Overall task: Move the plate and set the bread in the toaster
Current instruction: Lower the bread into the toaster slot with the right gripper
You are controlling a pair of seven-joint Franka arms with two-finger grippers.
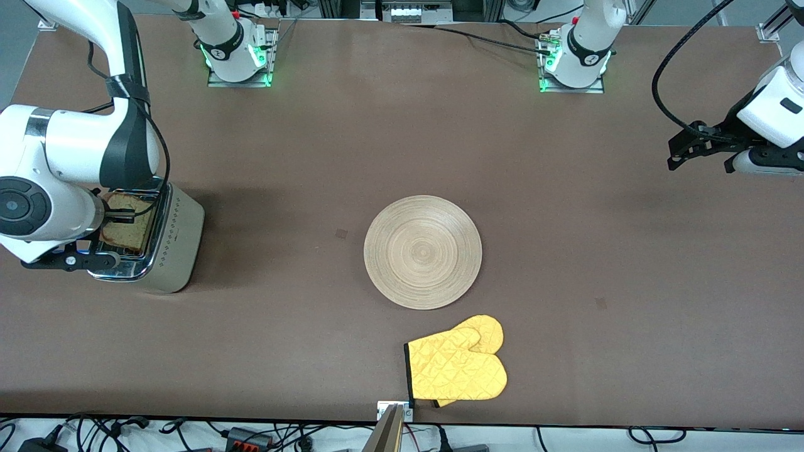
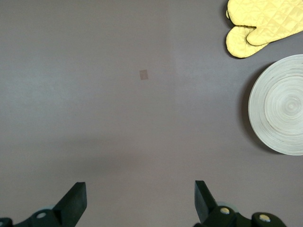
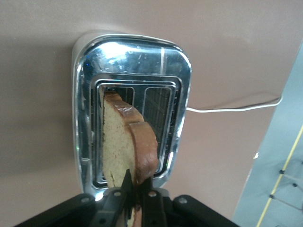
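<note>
1. Brown table runs wide under both arms, and on it we find the bread standing on edge over the toaster, its lower part seemingly already inside one slot and its upper edge pinched in the right tool, which is shut on the slice.
2. We judge the main risk to be a snag: the slice looks tilted against the slot's wire guides, so pushing down could crumple or tear it if a corner catches the chrome rim.
3. Letting go too high could leave the bread leaning out of the slot or tipping onto the chrome top; the fingers are clamped on the crust, and crumbs sticking to them might drag the slice back up when they part.
4. Sideways pressure from the right arm could shove the toaster, which stands toward the right arm's end of the table, with its white cord trailing off it.
5. We see the plate empty at mid-table, well apart from the toaster, so that part of the task looks settled and at no risk.
6. Nearer the front camera than the plate lie the yellow oven mitts, clear of any path.
7. Waiting, the left tool hangs open over bare table toward the left arm's end.
</note>
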